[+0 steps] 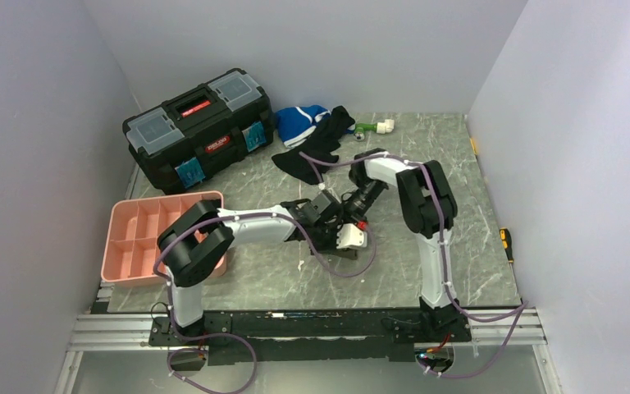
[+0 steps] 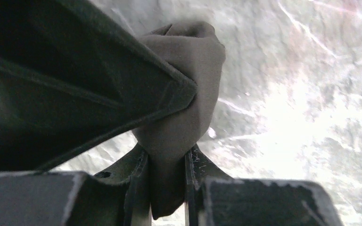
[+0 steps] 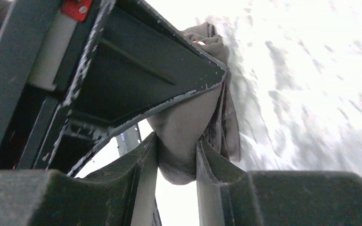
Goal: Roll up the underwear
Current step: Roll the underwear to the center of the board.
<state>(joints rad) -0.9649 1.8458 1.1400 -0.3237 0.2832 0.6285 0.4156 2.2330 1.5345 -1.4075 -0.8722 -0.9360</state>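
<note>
Left claw (image 2: 167,157) clenched on the underwear (image 2: 188,70) | right claw (image 3: 176,153) was opening around the same cloth | I saw it bunched between both claws, close together, near the middle of the table (image 1: 246,283).

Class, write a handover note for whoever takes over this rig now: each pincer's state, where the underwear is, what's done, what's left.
Left pincer: shut on the underwear.
Right pincer: opening around the same fabric.
Location: bunched between both pincers, at the middle of the table.
Done: garment gathered and gripped.
Left: a tidy roll isn't visible yet; finish rolling, then release.
</note>
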